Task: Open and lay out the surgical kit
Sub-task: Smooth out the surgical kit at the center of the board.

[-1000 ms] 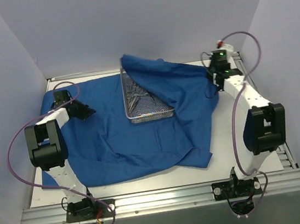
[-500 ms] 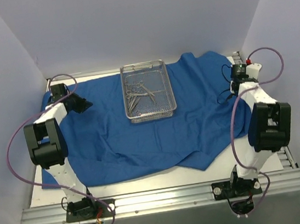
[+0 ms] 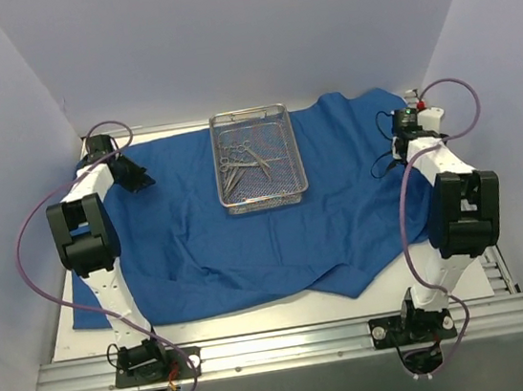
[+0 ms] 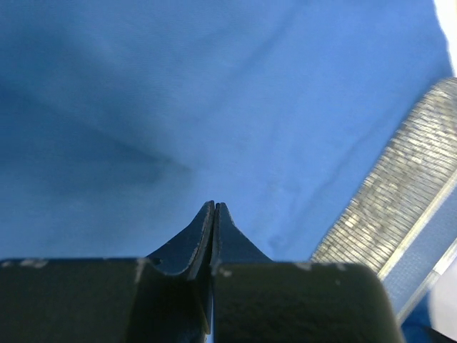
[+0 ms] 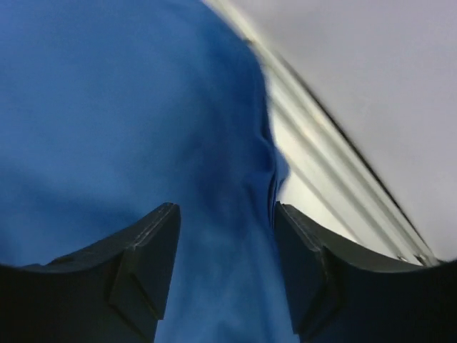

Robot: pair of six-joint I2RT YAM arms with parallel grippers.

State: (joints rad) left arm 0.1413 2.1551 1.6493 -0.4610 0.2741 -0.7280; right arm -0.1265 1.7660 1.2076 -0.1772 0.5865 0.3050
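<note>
The wire-mesh tray (image 3: 264, 202) stands at the far middle of the table (image 3: 394, 286), uncovered, with the thin silver instruments (image 3: 242, 157) lying loose inside it. It rests on the blue cloth (image 3: 220, 244), which is spread flat under it and out toward both arms. The left gripper (image 3: 140, 181) is over the cloth's far left part, with its jaws pressed shut; its wrist view shows the tray's mesh wall (image 4: 400, 193) to one side. The right gripper (image 5: 225, 211) is over the cloth's right edge, its 2 jaws apart.
</note>
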